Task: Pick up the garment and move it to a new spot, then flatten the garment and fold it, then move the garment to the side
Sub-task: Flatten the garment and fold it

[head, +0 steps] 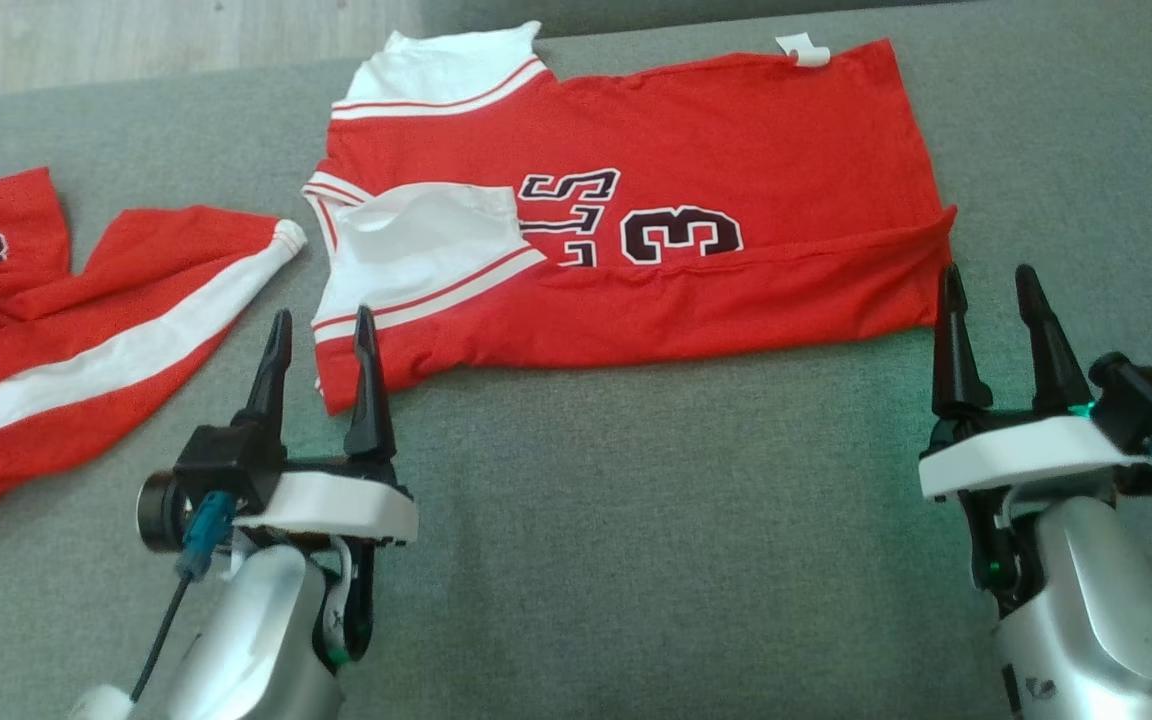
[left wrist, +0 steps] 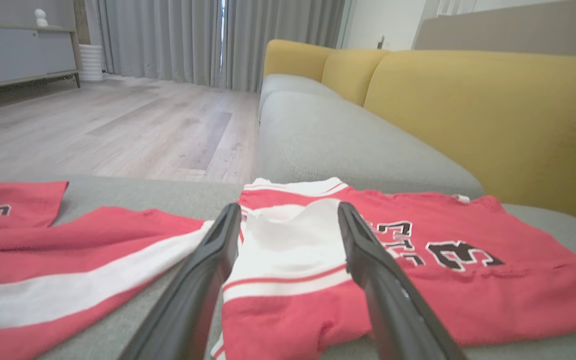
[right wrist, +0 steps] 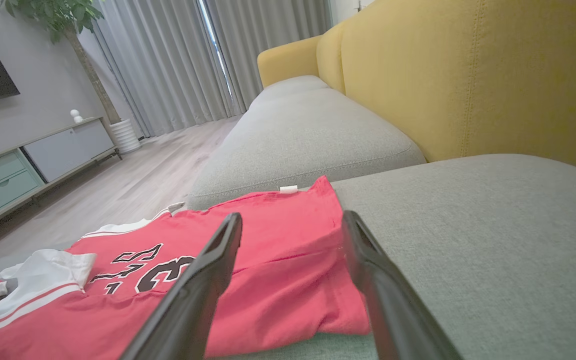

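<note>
The garment (head: 696, 170) is a red jersey with white sleeves and black numbers, lying flat on the grey cushion with its near edge folded over. My left gripper (head: 322, 330) is open, its fingers pointing at the jersey's near left corner by the white sleeve (left wrist: 288, 240). My right gripper (head: 994, 285) is open beside the near right corner of the garment (right wrist: 288, 280), with nothing between its fingers. In each wrist view the dark fingers (left wrist: 368, 260) (right wrist: 218, 265) stand wide apart over the fabric's edge.
A second red garment (head: 86, 320) with a white stripe lies at the left of the cushion (head: 636, 520). Yellow sofa backrests (right wrist: 468, 75) rise behind. Wooden floor (left wrist: 118, 130), grey curtains and a low cabinet (right wrist: 33, 160) lie beyond the cushion's far edge.
</note>
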